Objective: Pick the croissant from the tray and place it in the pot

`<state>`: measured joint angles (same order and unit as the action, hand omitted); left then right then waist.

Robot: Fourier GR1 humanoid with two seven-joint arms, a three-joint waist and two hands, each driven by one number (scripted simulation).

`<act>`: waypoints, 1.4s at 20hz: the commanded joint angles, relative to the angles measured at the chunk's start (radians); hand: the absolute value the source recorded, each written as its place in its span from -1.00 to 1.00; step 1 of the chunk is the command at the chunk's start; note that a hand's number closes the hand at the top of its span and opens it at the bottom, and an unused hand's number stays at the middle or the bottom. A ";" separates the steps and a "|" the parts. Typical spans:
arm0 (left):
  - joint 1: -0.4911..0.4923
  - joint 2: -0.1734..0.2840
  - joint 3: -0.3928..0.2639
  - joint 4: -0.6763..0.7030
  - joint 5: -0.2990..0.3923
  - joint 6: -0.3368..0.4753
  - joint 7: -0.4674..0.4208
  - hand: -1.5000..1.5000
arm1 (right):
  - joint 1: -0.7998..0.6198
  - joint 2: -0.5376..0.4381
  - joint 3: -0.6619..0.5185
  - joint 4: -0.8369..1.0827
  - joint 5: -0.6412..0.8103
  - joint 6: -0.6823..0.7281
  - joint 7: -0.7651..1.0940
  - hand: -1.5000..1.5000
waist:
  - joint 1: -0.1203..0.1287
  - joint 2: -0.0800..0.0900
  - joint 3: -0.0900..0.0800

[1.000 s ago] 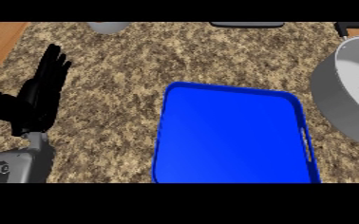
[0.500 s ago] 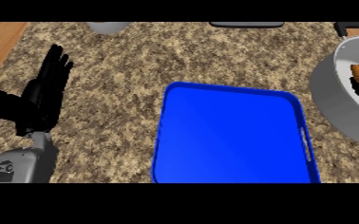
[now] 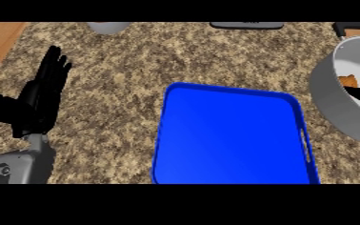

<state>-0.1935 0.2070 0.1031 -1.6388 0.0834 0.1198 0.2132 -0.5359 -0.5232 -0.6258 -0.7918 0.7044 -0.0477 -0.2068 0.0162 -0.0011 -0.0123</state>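
The left robot hand (image 3: 44,95) rests open at the left edge of the speckled table (image 3: 134,66), fingers straight and pointing away, holding nothing. Just to its right lies the blue tray (image 3: 232,138), its surface bare. Farther right, at the frame's edge, stands the grey pot (image 3: 330,100), where an orange sliver of the croissant (image 3: 347,81) shows inside.
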 commanded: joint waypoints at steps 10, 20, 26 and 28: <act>0.017 0.005 0.009 -0.046 0.012 -0.009 0.039 0.00 | -0.055 -0.125 -0.267 0.218 -0.381 0.187 -0.219 -1.00 | -0.005 0.005 0.014; -0.034 0.012 0.021 -0.034 -0.005 0.006 0.082 0.00 | 0.079 -0.357 -0.315 0.397 -0.491 0.402 -0.328 -1.00 | -0.008 0.006 0.015; -0.019 -0.006 0.017 -0.013 -0.008 -0.006 0.029 0.00 | 0.089 -0.504 -0.303 0.491 -0.503 0.494 -0.337 -1.00 | -0.001 0.008 0.016; -0.018 0.029 0.057 0.025 0.029 -0.056 0.014 0.00 | 0.130 -0.444 -0.274 0.502 -0.499 0.474 -0.407 -1.00 | -0.004 0.006 0.015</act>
<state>-0.2200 0.2129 0.1354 -1.6293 0.0853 0.1049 0.2388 -0.4238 -0.9443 -0.9210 -0.3356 0.2096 0.4072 -0.5765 0.0093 0.0052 0.0023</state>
